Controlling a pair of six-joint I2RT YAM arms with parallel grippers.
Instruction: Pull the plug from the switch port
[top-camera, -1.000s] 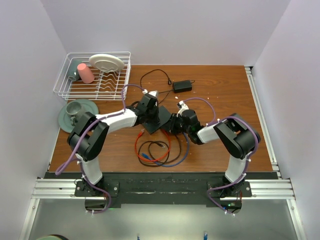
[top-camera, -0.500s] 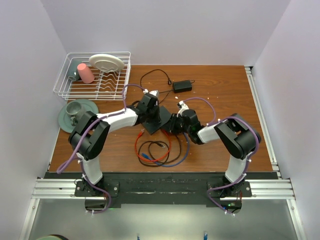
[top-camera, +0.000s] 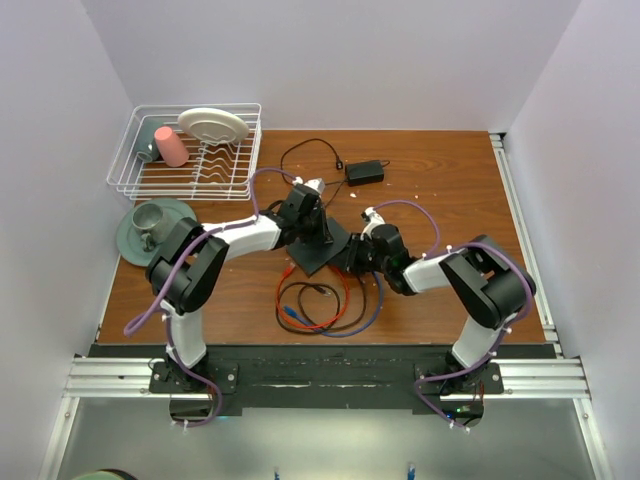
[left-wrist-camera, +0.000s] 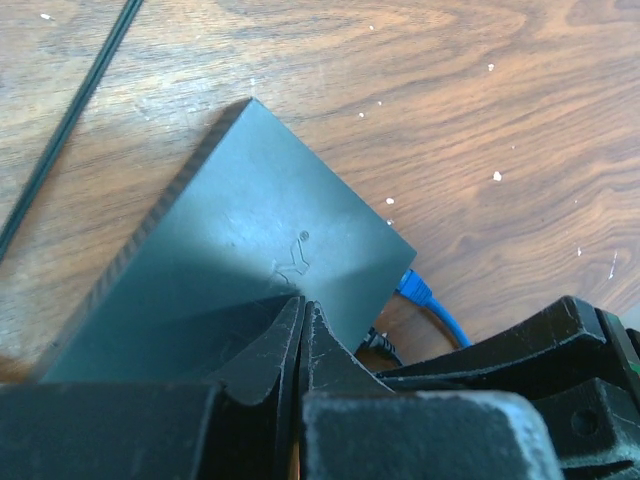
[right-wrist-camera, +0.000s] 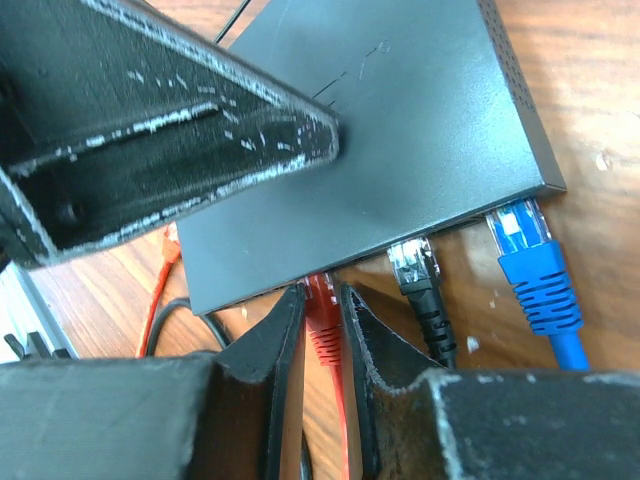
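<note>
The switch is a flat matte-black box at mid-table, also in the left wrist view and the right wrist view. Red, black and blue plugs sit at its near edge. My right gripper is shut on the red plug, right at the port edge; it also shows in the top view. My left gripper is shut, with its tips pressed on the switch's top. Its fingers cross the right wrist view.
Red, black and blue cables coil in front of the switch. A black power brick with a thin cord lies behind it. A wire dish rack with a plate and cups stands at the back left, and a green saucer with a cup sits below it.
Both grippers and the switch have shifted a little to the right, and the switch has turned slightly. The right gripper stays closed on the red plug.
</note>
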